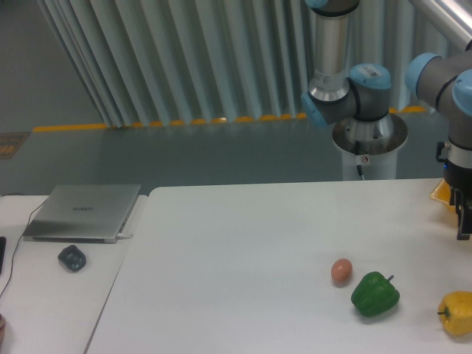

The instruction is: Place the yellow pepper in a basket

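Note:
The yellow pepper (457,313) lies on the white table (243,265) at the front right, partly cut off by the frame edge. A corner of the yellow-orange basket (440,192) shows at the right edge, farther back. My gripper (464,221) hangs at the right edge, just in front of the basket corner and well above and behind the pepper. Only one dark finger shows, so I cannot tell whether it is open or shut. Nothing is seen in it.
A green bell pepper (375,293) lies just left of the yellow one, with a small brown egg (341,271) to its left. A closed laptop (82,212) and a dark mouse (71,257) sit on the side table at the left. The robot's base (367,136) stands behind the table.

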{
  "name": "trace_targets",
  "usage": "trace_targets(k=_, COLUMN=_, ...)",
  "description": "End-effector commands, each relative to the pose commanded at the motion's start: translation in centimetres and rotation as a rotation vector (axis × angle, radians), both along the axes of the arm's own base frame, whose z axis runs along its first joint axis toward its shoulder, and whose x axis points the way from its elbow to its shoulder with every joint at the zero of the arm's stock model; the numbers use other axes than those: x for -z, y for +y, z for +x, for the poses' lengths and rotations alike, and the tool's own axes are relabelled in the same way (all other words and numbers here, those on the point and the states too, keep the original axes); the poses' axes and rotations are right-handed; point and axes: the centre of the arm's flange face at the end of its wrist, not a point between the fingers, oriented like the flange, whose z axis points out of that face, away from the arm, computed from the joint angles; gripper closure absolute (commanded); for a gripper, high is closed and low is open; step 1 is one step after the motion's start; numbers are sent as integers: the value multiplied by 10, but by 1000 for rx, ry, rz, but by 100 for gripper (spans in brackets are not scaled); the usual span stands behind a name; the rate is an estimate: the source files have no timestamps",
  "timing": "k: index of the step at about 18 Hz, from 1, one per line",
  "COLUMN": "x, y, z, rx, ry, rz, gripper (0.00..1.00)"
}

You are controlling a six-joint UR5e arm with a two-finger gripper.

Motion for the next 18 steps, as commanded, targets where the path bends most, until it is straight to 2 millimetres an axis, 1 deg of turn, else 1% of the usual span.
trace_targets(k=5, x=-2, y=-2, z=1, rx=0, ry=8, rz=-6, gripper=0)
trace_targets(k=7, x=3, y=0, z=1, rx=-20, ry=-7, rz=0, gripper=0)
trace_targets(k=8, x=4, y=1, z=2, rx=-52, ry=-11, rz=1, gripper=0)
trace_targets(k=11, x=2, y=5, z=-3, rx=-269, ry=22, rz=49, gripper=0)
trace_targets(k=12, x=1, y=7, z=-2, rx=-320, ry=27, rz=60, gripper=0)
trace_targets(k=14, x=4, y=11, z=1, rx=-372, ry=22, rz=62, gripper=0)
trace_targets(k=16, x=3, y=15, z=-5, rx=-391, ry=42, rz=78, gripper=0)
trace_targets(k=18, x=8, y=20, z=-12, rx=-380, ry=54, rz=87, gripper=0)
